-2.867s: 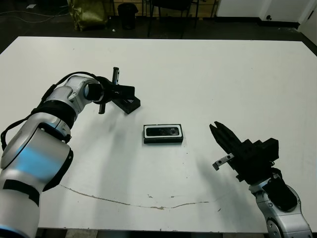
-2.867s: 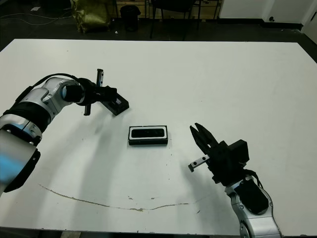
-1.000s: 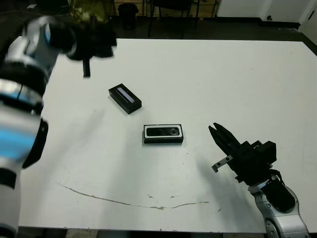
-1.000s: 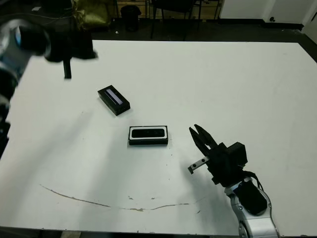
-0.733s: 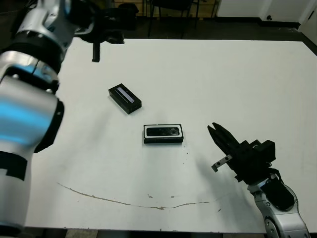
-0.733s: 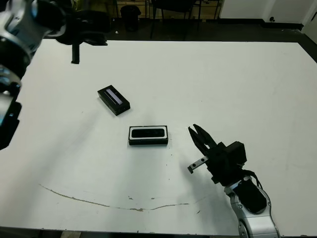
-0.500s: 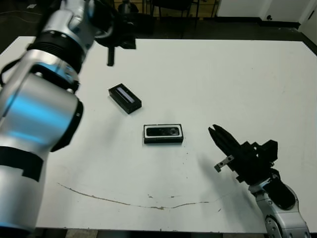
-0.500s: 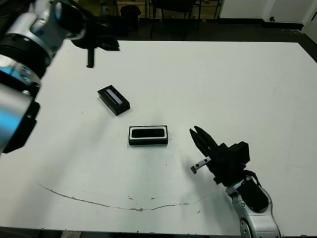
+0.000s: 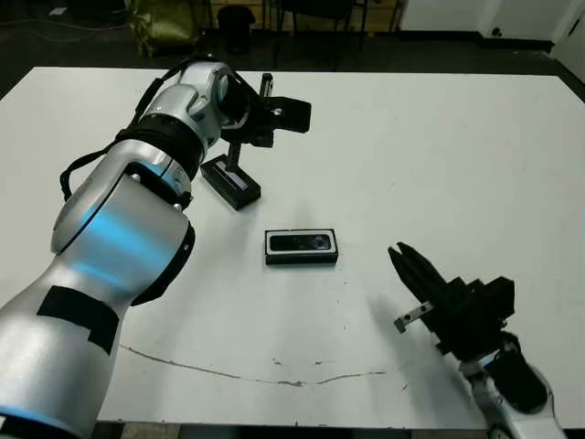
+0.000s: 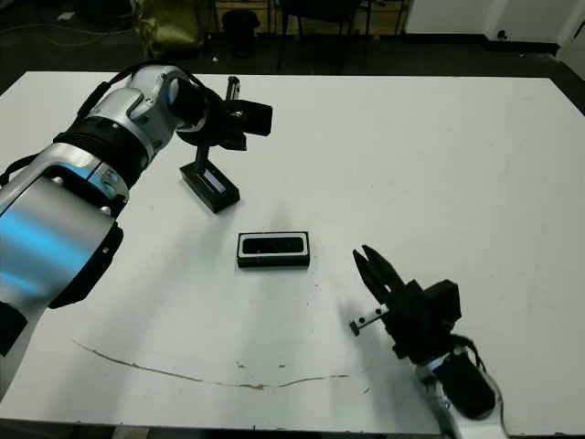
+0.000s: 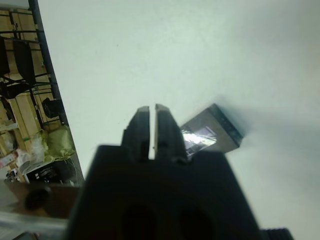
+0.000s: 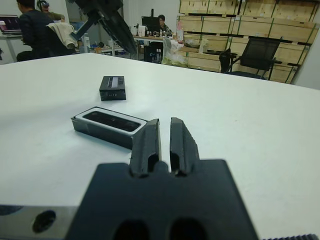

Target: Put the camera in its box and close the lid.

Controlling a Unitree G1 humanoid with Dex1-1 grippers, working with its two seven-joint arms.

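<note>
Black camera [image 9: 302,242] lay inside its white-lined box [image 9: 302,260]; the lid [image 9: 230,181] sat far-left beneath the left gripper [image 11: 149,111], fingers together. The right gripper [image 12: 164,131] was likewise pressed together.

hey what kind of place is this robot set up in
Probably a robotics lab or workshop. Beyond the white table the right wrist view shows stacked wooden crates, an office chair and people seated at desks with screens.
</note>
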